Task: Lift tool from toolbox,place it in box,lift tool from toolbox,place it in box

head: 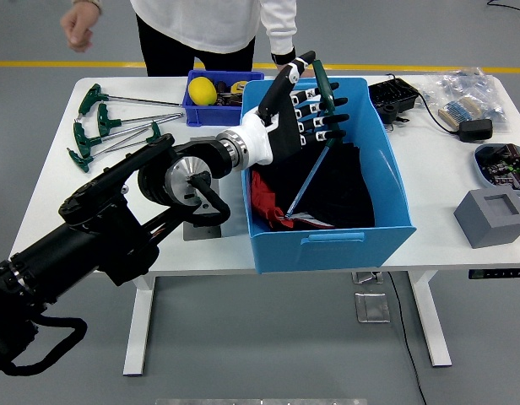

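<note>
The robot's left hand (304,105) hangs over the back left part of the large open blue plastic box (359,236), its black-and-white fingers (333,120) curled around a green T-handled tool (321,83) whose handle sticks up above the knuckles; the black left arm (116,228) crosses the white bench (100,202) from its near left corner; inside the box a second green-handled tool with a long metal shaft (309,181) lies slanted on dark cloth (344,190), with a red piece of fabric (262,201) at the box's left wall; the small dark blue toolbox (211,94) stands at the bench's far edge, just left of the big box, holding a yellow object (203,91); several more green T-handled wrenches (104,126) lie spread near the bench's left edge; a grey metal block with holes (192,229) shows partly under the arm; a grey cube with a square recess (491,216) stands near the right edge; a person in a white top (211,21) stands at the far side, one hand (79,27) raised clear of the bench; the right hand is out of sight.
</note>
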Controlling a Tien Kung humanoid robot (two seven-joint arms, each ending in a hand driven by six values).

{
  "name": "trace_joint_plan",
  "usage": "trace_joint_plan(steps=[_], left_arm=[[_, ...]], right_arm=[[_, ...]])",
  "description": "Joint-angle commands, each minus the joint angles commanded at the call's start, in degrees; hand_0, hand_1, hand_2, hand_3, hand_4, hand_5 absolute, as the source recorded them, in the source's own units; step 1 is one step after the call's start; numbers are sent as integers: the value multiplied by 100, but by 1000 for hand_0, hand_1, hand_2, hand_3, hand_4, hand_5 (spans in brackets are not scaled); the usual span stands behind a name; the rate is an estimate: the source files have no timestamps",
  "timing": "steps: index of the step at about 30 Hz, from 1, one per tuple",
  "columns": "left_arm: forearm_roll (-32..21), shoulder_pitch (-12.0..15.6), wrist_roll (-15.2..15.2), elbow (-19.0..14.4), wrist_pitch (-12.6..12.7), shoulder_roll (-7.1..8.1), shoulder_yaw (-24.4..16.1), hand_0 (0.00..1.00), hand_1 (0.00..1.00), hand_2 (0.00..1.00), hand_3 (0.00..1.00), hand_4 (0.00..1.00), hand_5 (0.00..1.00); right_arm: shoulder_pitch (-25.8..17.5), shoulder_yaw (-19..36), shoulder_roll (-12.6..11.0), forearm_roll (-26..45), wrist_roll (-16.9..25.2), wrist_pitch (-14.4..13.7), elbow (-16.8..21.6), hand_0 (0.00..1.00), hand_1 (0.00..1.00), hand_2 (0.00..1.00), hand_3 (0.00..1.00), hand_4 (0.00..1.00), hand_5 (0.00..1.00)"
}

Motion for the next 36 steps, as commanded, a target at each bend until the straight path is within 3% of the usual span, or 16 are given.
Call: trace_joint_plan(steps=[3,8,9,13,14,15,20,23,30,36], left_arm=[[600,-170,-3,588,-93,-31,226,505,658,748,815,802,917],[1718,-502,134,1537,-549,-31,719,505,658,748,815,802,917],[1978,-575,152,1721,-619,-31,817,410,622,699,823,809,948],[2947,-779,167,2139,-910,-31,1082,410,622,699,823,809,948],[3207,-807,166,2148,-986,-31,1124,410,622,699,823,809,948],[3431,-820,170,2130,-1036,-31,1141,342,551,634,817,819,980],[4623,-861,178,1901,-1299,-31,1086,342,551,634,817,819,980],[5367,-864,156,1739,-1292,-31,1009,306,523,617,810,823,998],[7043,-823,-62,1360,-925,-31,831,306,523,621,809,821,998],[8570,-762,-321,1196,-374,-31,590,334,560,656,808,813,974]], right_arm=[[1,-15,-12,19,5,-10,0,632,624,680,533,784,573],[-17,-10,-26,29,5,-27,0,632,624,680,533,784,573],[-11,6,-28,-8,-5,-23,0,631,623,680,532,784,573],[1,18,-38,-67,-20,-9,0,631,623,680,532,784,573],[1,16,-40,-70,-20,-7,0,631,623,680,532,784,573],[2,25,-41,-81,-21,-5,0,632,623,680,532,784,573],[10,57,-46,-112,-26,-2,0,632,623,680,532,784,573],[19,58,-49,-98,-22,-6,0,632,623,679,532,784,574],[18,93,-56,-112,-18,-11,0,634,623,679,533,784,574],[2,135,-55,-150,-22,-11,0,629,622,679,533,785,574]])
